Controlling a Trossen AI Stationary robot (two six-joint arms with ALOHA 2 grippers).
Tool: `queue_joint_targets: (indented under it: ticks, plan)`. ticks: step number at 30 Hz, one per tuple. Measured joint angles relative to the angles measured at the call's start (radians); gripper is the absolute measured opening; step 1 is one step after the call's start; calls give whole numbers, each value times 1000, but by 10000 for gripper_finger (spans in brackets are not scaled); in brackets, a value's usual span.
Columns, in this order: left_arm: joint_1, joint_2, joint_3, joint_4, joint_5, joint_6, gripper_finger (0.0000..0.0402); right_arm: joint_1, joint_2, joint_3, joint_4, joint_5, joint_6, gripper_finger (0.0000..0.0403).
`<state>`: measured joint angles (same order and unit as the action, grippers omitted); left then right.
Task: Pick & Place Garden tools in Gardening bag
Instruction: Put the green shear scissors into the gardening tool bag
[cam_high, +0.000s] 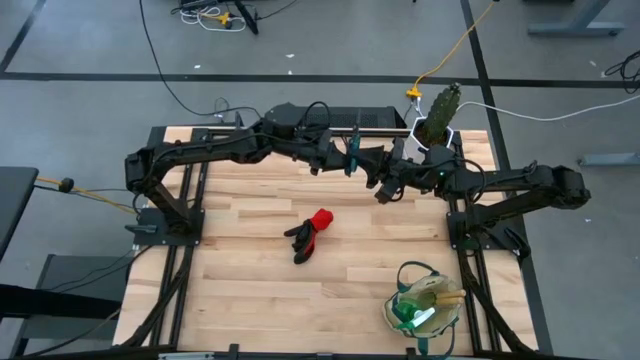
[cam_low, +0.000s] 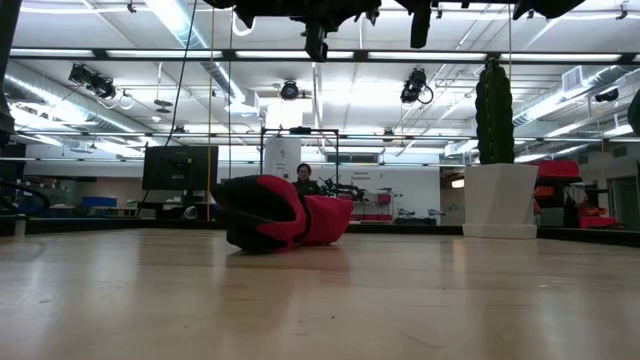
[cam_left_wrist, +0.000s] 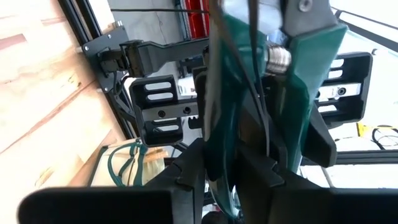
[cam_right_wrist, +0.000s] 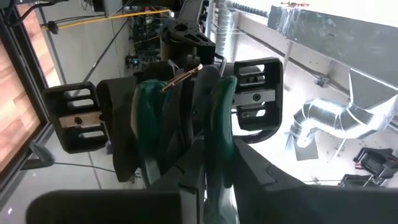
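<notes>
Overhead, two dark robot arms reach toward each other above the far middle of a wooden table (cam_high: 250, 280), and both grip one pair of green-handled pruners (cam_high: 352, 153) held in the air between them. The left gripper (cam_high: 345, 155) comes in from the left with its arm stretched long across the table's far edge; the right gripper (cam_high: 385, 185) meets it from the right, its arm bent at the elbow. Both wrist views show the green pruner handles (cam_left_wrist: 261, 124) clamped between dark fingers (cam_left_wrist: 186, 180), with the other arm's gripper pads facing just behind; in the right wrist view the handles (cam_right_wrist: 211, 118) stand upright between that arm's fingers (cam_right_wrist: 193, 186). One pair of red-and-black gloves (cam_high: 308, 234) lies near the table's centre, well apart from both arms. One round beige gardening bag (cam_high: 425, 305) with green trim sits at the near right corner, holding a wooden-handled tool and something green and white. One green cactus (cam_high: 440, 108) in a white pot stands at the far right edge. The table-level view shows the gloves (cam_low: 275, 215), the cactus pot (cam_low: 498, 200) and dark parts of the arms along its top edge, plus a person seated far off in the room.
</notes>
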<state>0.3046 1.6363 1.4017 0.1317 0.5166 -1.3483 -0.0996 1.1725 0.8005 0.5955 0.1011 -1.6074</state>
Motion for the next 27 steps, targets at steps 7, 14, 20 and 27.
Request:
queue_joint_targets:
  ticks: [7,14,20,27]
  plan:
    - [1,0,0,0,-25,5,117,1,0,0,1,-4,9,51]
    - [2,0,0,-1,1,-1,138,1,-1,0,4,-5,5,51]
    - [22,-4,0,-2,20,6,139,1,-1,0,5,30,2,51]
    - [56,-39,0,-41,31,47,140,1,-2,0,14,67,2,51]
